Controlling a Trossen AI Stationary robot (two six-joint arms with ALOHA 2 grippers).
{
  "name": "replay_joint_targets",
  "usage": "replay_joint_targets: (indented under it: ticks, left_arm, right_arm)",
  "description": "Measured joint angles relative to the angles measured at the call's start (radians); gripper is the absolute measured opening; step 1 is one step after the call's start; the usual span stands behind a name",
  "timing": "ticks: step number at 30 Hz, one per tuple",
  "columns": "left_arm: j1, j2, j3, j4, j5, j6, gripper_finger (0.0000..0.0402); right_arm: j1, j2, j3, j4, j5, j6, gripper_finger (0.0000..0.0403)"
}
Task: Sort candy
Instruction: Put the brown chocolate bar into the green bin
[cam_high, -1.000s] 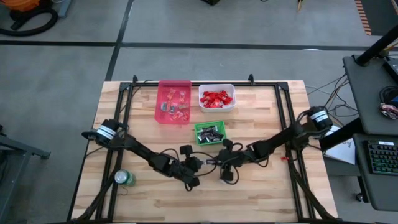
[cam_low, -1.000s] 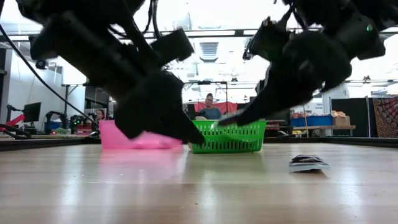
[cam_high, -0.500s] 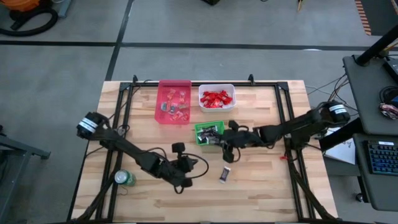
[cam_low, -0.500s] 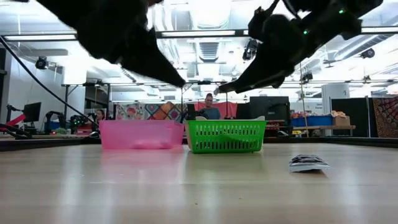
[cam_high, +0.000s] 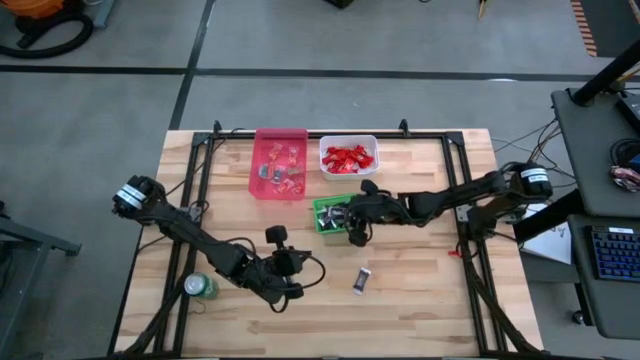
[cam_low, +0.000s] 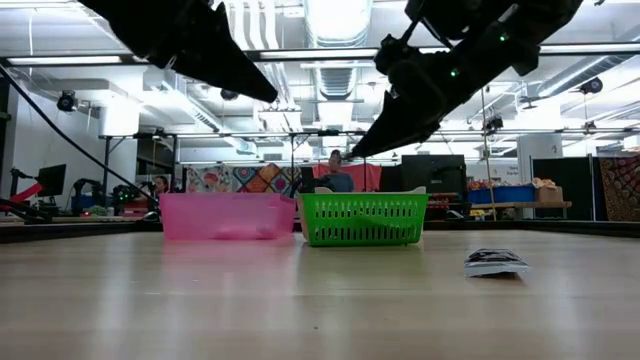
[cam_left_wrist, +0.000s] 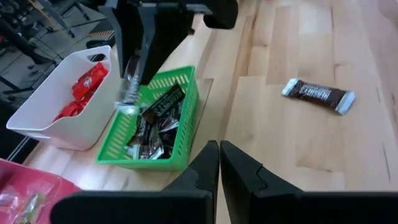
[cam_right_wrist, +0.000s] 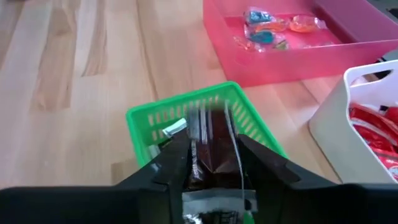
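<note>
Right end effector (cam_right_wrist: 211, 163) clamps a light, crinkly dark candy (cam_right_wrist: 214, 146) mid-wrapper; left end effector (cam_left_wrist: 219, 163) together, empty

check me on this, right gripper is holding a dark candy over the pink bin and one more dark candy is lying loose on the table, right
Not quite: the right gripper holds the dark candy over the green basket, not the pink bin, as the right wrist view shows. The loose dark candy does lie on the table.
</note>
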Motion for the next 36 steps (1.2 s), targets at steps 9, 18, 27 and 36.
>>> replay_joint_targets:
  ticks: [9,18,27,36]
  left_arm:
    - [0.0,0.0,0.0,-0.009,0.0,-0.018,0.0]
    - [0.0,0.001,0.0,-0.013,0.001,-0.049,0.0]
    - [-0.001,0.03,0.0,-0.013,0.001,-0.059,0.0]
    - [-0.002,0.033,0.0,0.0,0.001,-0.067,0.0]
  right_arm:
    - [-0.006,0.005,0.011,-0.001,0.006,0.001,0.0209]
    - [0.003,-0.042,0.087,-0.116,-0.108,0.019,0.023]
    - [0.093,-0.043,0.128,-0.27,-0.381,-0.017,0.0224]
    - [0.243,-0.043,0.032,-0.265,-0.406,-0.124,0.0226]
